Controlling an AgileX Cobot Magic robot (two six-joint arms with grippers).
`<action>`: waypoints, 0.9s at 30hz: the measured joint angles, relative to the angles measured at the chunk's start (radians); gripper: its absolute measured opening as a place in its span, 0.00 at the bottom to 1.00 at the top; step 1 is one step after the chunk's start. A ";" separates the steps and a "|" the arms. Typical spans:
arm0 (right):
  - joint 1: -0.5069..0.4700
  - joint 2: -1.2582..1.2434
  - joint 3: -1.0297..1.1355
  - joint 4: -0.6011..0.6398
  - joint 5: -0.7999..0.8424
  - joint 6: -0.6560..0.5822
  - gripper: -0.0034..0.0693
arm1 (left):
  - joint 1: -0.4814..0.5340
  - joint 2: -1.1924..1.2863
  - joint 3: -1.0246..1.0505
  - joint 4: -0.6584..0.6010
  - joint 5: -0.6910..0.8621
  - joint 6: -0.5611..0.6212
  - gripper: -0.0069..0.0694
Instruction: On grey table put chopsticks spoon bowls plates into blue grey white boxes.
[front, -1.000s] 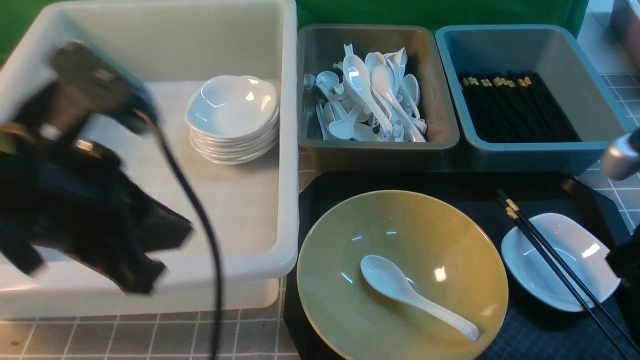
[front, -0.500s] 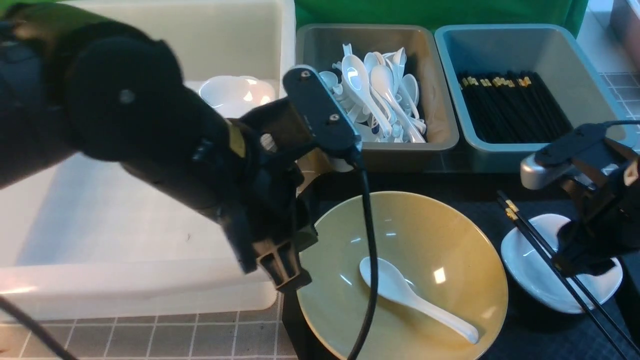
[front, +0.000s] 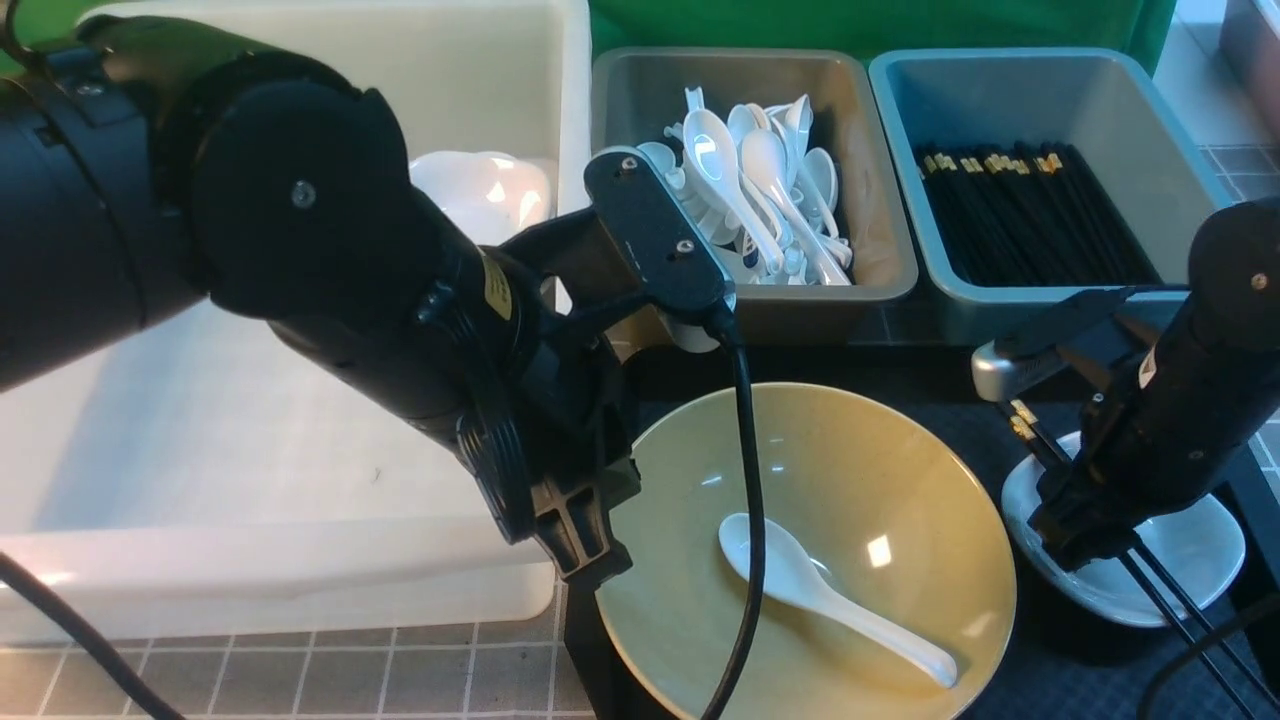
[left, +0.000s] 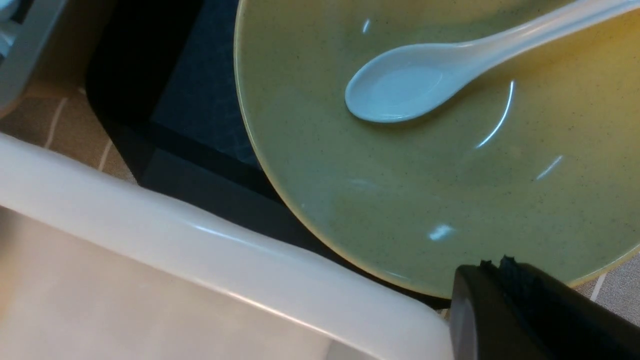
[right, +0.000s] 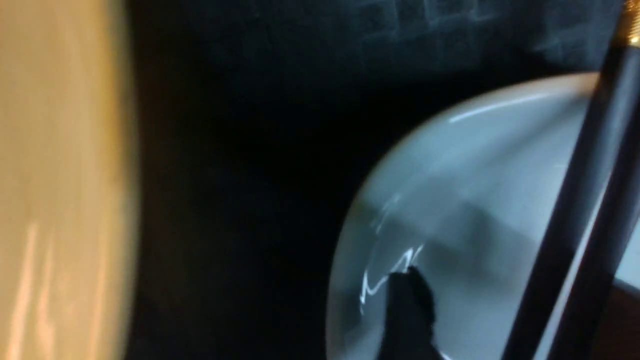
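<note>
Right pincer (front: 1085, 555) lowered over plate (front: 1195, 555), chopsticks (front: 1168, 610) just beside.

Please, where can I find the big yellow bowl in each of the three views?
Front view: yellow bowl in the lower centre, on the black tray.
Left wrist view: fills most of the picture, white spoon inside.
Right wrist view: only a blurred yellow band along one edge.
Shared landmark: the black tray, dark beside the bowl in every view.

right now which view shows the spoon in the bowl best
Left wrist view: the spoon lies close, sharp and unblocked in the yellow bowl, handle end cropped. Front view shows it whole, but a black cable crosses its scoop. Right wrist view misses it.
</note>
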 joint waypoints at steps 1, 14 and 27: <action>0.000 0.002 0.000 0.000 -0.002 0.000 0.52 | 0.000 0.000 0.000 0.000 0.000 0.000 0.08; 0.000 -0.062 -0.058 -0.001 0.101 0.045 0.20 | 0.000 0.000 -0.001 0.000 -0.026 -0.021 0.08; -0.012 -0.087 -0.469 -0.016 0.090 0.060 0.20 | 0.001 0.234 -0.298 -0.001 -0.144 -0.075 0.08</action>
